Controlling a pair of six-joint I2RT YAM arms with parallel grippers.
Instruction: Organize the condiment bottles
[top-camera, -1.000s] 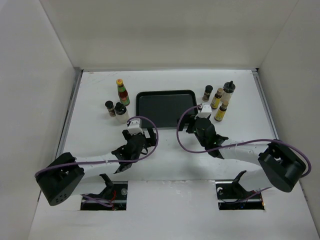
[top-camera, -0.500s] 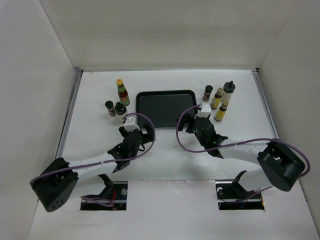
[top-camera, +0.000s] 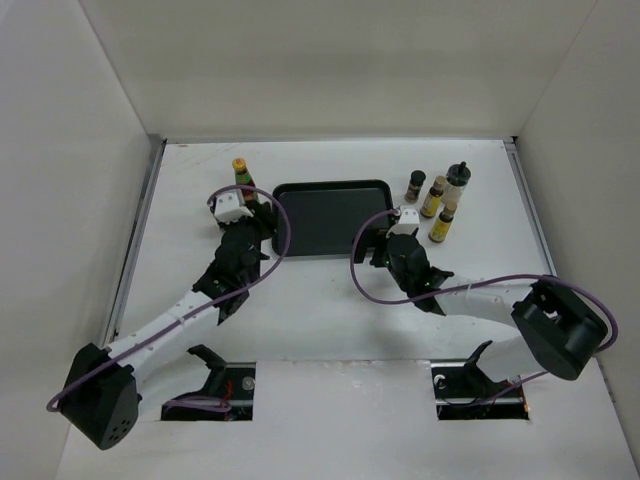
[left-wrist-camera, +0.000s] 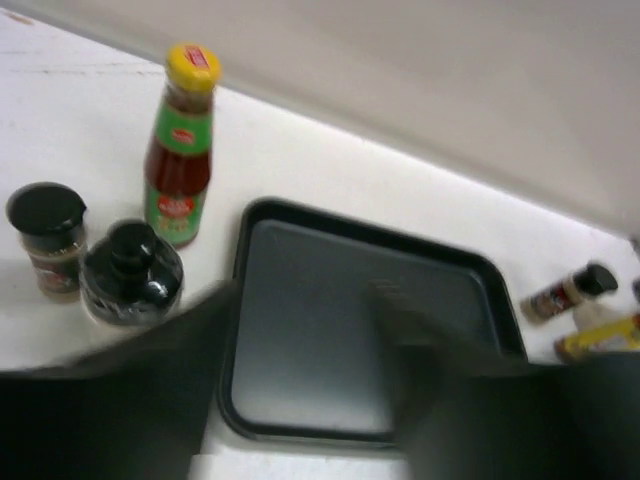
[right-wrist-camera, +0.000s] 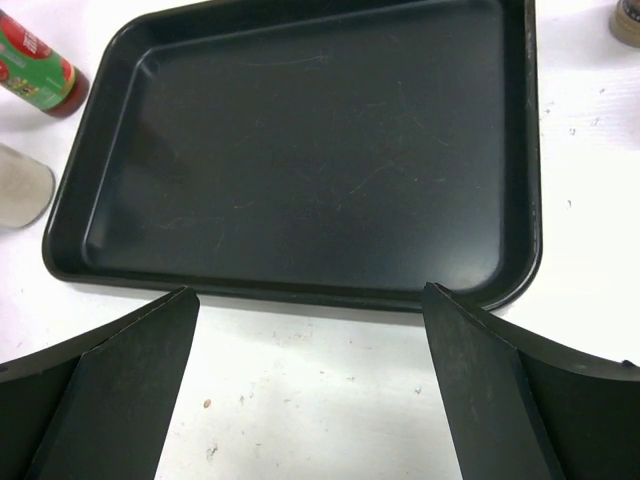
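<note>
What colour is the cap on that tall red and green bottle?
The cap is yellow; the left wrist view shows it best.

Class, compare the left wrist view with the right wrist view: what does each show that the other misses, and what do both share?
Left wrist only: the short brown jar and the yellow cap of the red-green bottle. Right wrist only: the right gripper, fingers wide apart, and the near right corner of the black tray. Both: the black tray, the red-green bottle and the pale bottle left of the tray.
</note>
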